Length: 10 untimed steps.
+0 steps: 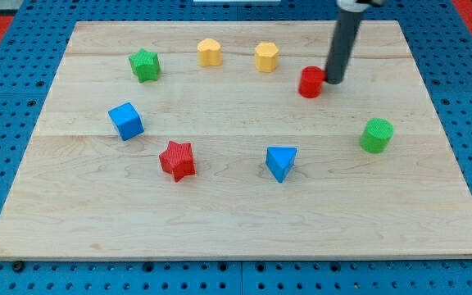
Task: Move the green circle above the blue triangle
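The green circle (376, 135) is a short cylinder at the view's right, near the board's right edge. The blue triangle (281, 161) lies to its left and slightly lower, near the board's middle. My tip (333, 81) is at the view's upper right, just right of a red circle (310, 83) and about touching it. The tip is above and to the left of the green circle, well apart from it.
A green star (144, 65) sits at the upper left. Two yellow blocks (210, 52) (266, 56) sit near the top. A blue cube (126, 120) is at the left and a red star (177, 160) at lower left. The wooden board (236, 229) lies on a blue pegboard.
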### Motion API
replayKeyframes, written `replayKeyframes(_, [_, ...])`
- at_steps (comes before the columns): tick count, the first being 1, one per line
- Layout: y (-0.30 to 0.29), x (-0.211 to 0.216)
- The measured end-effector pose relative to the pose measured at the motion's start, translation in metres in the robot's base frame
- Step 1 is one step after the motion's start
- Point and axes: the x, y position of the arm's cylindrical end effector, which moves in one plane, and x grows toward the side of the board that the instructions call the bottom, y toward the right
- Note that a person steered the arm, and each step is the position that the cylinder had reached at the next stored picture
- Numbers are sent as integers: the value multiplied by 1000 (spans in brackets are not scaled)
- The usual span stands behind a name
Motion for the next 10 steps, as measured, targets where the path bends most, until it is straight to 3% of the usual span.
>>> replayKeyframes(1, [-18, 21])
replayKeyframes(3, [138, 60])
replayKeyframes(4, [162, 65])
replayKeyframes(5, [130, 117])
replayKeyframes(6, [72, 140])
replayKeyframes(7, [39, 137])
replayKeyframes(8, [87, 134])
replayKeyframes(10, [61, 125])
